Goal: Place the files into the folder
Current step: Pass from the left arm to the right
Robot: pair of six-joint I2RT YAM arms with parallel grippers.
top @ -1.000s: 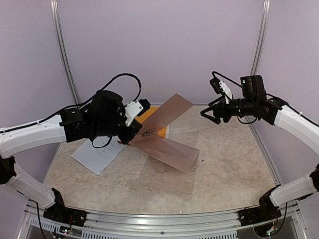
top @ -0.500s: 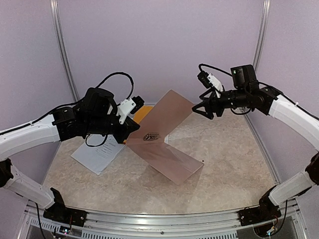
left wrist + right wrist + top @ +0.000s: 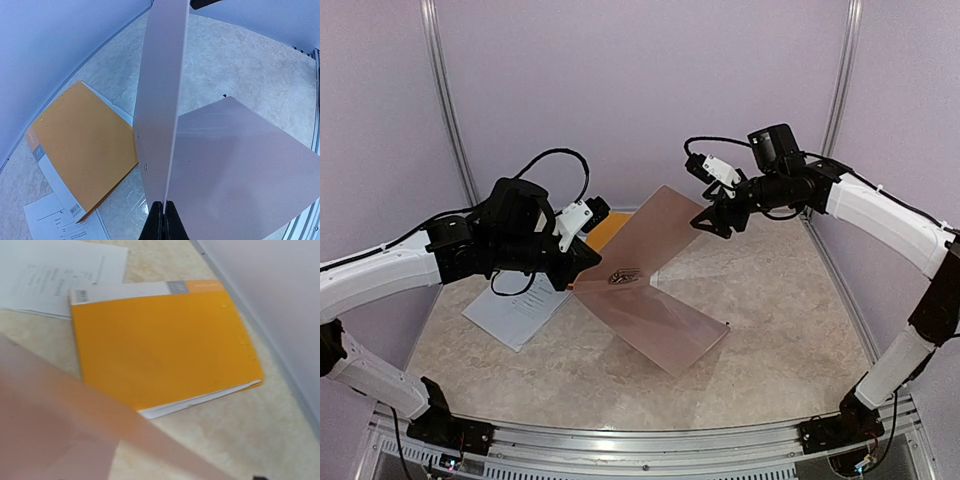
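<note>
Your left end effector (image 3: 164,221) is pressed together on the folder (image 3: 660,315) at its fold. One taupe cover stands up, the other slopes down toward the counter (image 3: 790,330). Your right end effector (image 3: 712,222) is spread, just beside the top edge of the raised cover — not touching it, as far as I can tell. The files (image 3: 515,315) lie on the counter below your left arm (image 3: 390,275), beside the orange cover (image 3: 160,345) and apart from the folder. The risk is this: the thin pinch slips, or the right fingers push the cover instead of catching it — then the folder shuts or slides.
</note>
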